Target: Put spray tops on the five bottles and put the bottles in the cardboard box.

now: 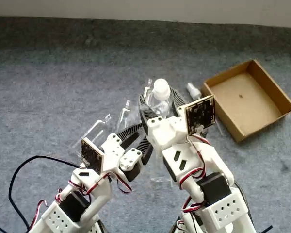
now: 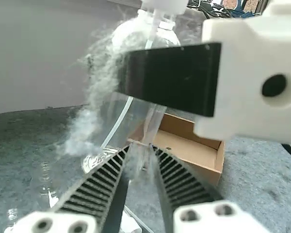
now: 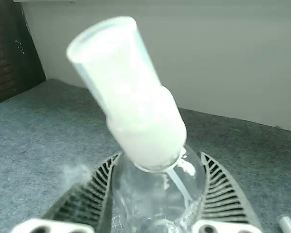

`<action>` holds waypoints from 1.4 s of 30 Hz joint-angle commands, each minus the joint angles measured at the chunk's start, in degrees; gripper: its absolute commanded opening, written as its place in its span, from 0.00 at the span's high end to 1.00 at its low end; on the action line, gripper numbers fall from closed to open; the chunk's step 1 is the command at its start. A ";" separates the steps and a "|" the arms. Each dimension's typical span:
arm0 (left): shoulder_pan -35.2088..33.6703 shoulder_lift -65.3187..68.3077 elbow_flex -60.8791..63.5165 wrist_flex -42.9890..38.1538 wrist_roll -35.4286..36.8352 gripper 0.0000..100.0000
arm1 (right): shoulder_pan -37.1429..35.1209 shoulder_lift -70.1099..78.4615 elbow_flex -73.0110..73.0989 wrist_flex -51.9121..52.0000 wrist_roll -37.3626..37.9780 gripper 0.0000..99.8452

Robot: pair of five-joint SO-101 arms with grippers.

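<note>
Clear plastic bottle (image 3: 155, 194), one, wearing one white spray top (image 3: 126, 97).
Right claw (image 3: 159, 158) clasps its body above the grey worktop (image 1: 63, 87); left claw (image 2: 141, 148), pinched narrow, meets its base. One open cardboard box (image 1: 252, 104) lies nearby.

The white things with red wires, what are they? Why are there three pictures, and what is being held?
They are two small robot arms on a grey table. One picture looks down from above. The other two come from a camera on each arm's wrist. The right gripper, a kind of pincer hand, squeezes a clear bottle with a white spray top at its neck. The left gripper is close up against that bottle. More clear bottles, a loose spray top and a cardboard box lie on the table.
</note>
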 commanded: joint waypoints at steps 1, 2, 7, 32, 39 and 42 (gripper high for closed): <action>-2.33 -0.04 1.19 0.00 0.53 0.99 | -0.84 0.13 -3.82 0.22 -0.09 0.85; -2.59 -0.04 1.19 0.00 0.53 0.99 | -0.84 0.13 -3.82 0.22 -0.09 0.85; -4.35 -0.04 1.19 0.00 0.53 0.99 | -0.84 0.13 -3.82 0.22 -0.09 0.85; -4.70 -0.48 1.19 0.44 0.18 0.99 | 35.12 8.57 -4.18 -9.45 6.33 0.85; -4.79 -0.48 1.19 2.73 0.09 0.99 | 42.95 26.33 -8.13 -21.49 6.24 0.85; -4.79 -0.48 1.19 4.13 0.09 0.99 | 44.88 33.10 -8.31 -28.26 6.24 0.85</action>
